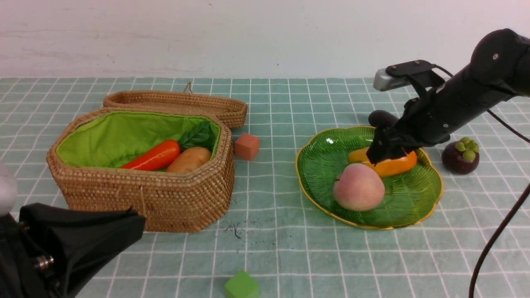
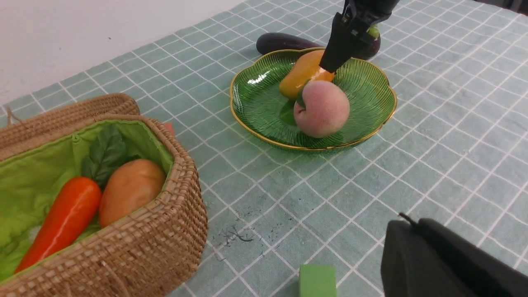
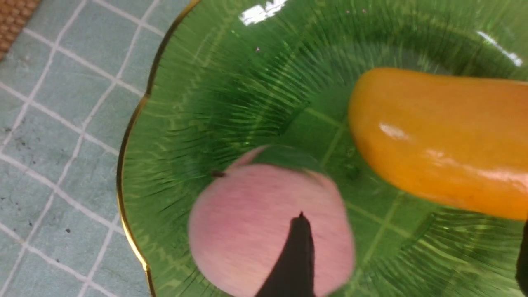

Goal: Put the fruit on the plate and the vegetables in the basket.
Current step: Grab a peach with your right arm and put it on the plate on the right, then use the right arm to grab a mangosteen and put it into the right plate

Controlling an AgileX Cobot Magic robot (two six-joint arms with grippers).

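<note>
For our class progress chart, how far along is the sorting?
Done: mango and peach on the plate; carrot and potato in the basket. In hand: nothing; right gripper open. Left: mangosteen, eggplant on the table.

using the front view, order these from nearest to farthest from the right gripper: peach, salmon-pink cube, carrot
1. Peach: on the plate, just below the right gripper in that view
2. Salmon-pink cube: beside the basket, toward the plate
3. Carrot: inside the basket, on the left
</note>
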